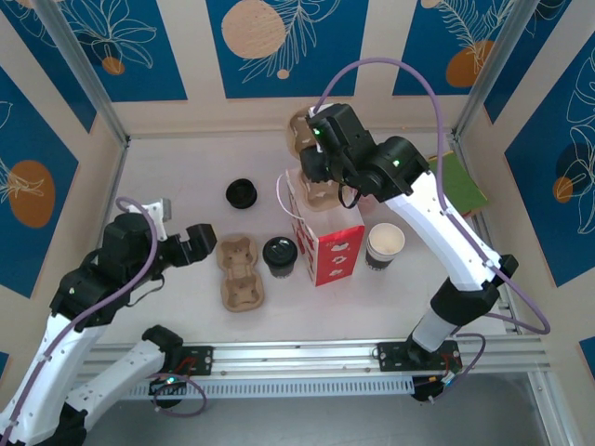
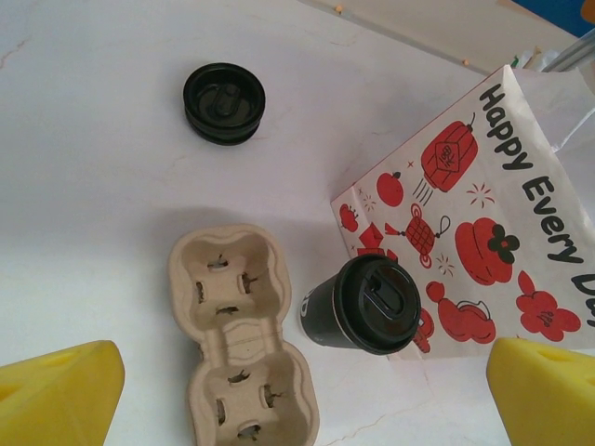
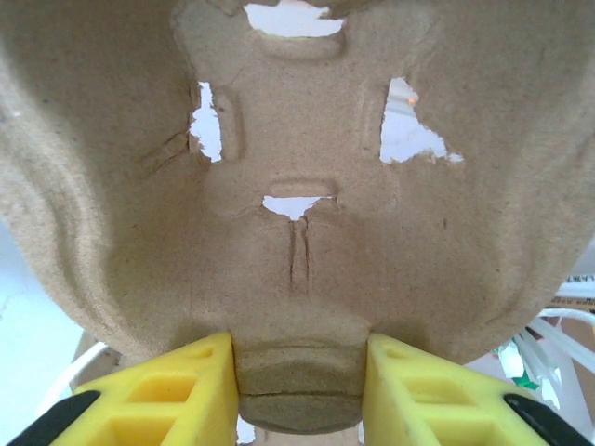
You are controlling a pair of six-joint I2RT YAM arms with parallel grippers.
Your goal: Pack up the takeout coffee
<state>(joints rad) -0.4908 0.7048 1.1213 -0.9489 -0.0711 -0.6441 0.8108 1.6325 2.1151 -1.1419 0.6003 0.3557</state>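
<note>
Over the table in the top view, the right gripper hangs above the bag, pinching a carrier whose lower end sits at the bag's mouth. The coffee stands on the table just at the bag's 9 o'clock, with a spare carrier at the coffee's 9, a loose lid toward its 11, and an open cup at the bag's 3. The left gripper waits spread wide at the spare carrier's 10 o'clock. From the left wrist, the coffee stands lidded and upright just beside the bag's printed face. From the right wrist, both fingers clamp the carrier's middle bridge at 6 o'clock. By my judgement the step is seating the carrier in the bag: centre it on the mouth, lower it straight and clear of the walls and handle, and let go only once it rests flat, without nudging the bag into the coffee.
</note>
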